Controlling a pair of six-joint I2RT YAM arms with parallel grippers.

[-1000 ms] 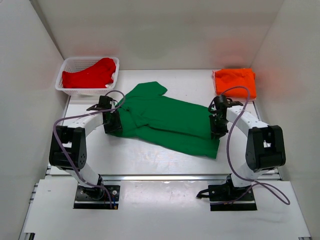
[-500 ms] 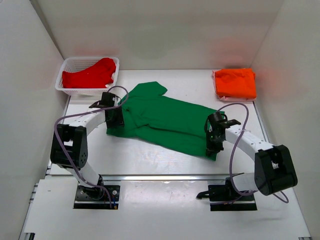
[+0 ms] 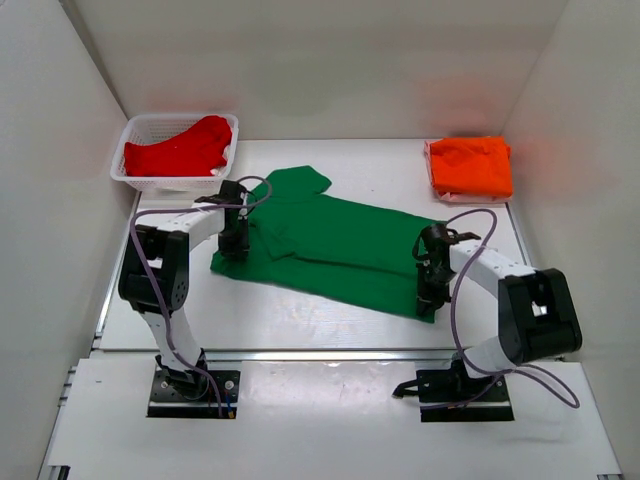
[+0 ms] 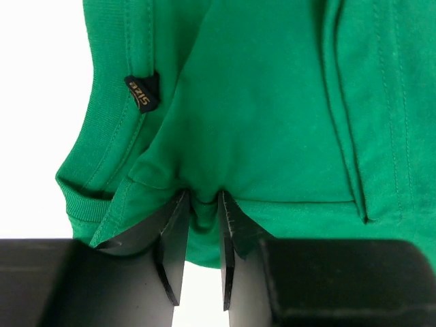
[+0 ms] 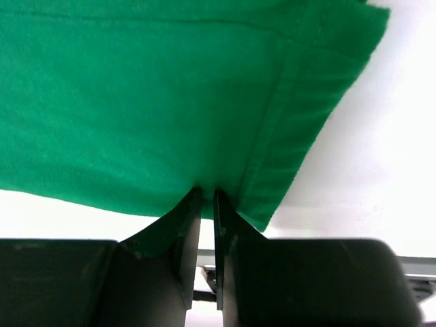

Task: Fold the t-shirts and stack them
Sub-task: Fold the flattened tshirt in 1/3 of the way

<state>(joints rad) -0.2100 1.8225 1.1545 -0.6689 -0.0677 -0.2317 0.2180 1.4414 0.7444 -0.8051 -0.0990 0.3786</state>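
Observation:
A bright green t-shirt (image 3: pixel 330 240) lies spread across the middle of the table, its collar end to the left. My left gripper (image 3: pixel 234 240) sits at its left edge, near the collar. In the left wrist view it (image 4: pixel 203 208) is shut on a bunched fold of the green cloth (image 4: pixel 272 102). My right gripper (image 3: pixel 430 292) is at the shirt's near right corner. In the right wrist view it (image 5: pixel 207 197) is shut on the hem of the green shirt (image 5: pixel 136 102). An orange t-shirt (image 3: pixel 471 165) lies folded at the back right. A red t-shirt (image 3: pixel 180 150) lies crumpled in the basket.
The white mesh basket (image 3: pixel 135 178) stands at the back left against the wall. White walls close in the table on the left, back and right. A small black size label (image 4: pixel 142 92) shows on the green shirt's seam.
My left gripper has stayed at the shirt's left edge and closed on the cloth. My right gripper has moved nearer, to the hem corner, and closed on it. The shirt's right end has shifted.

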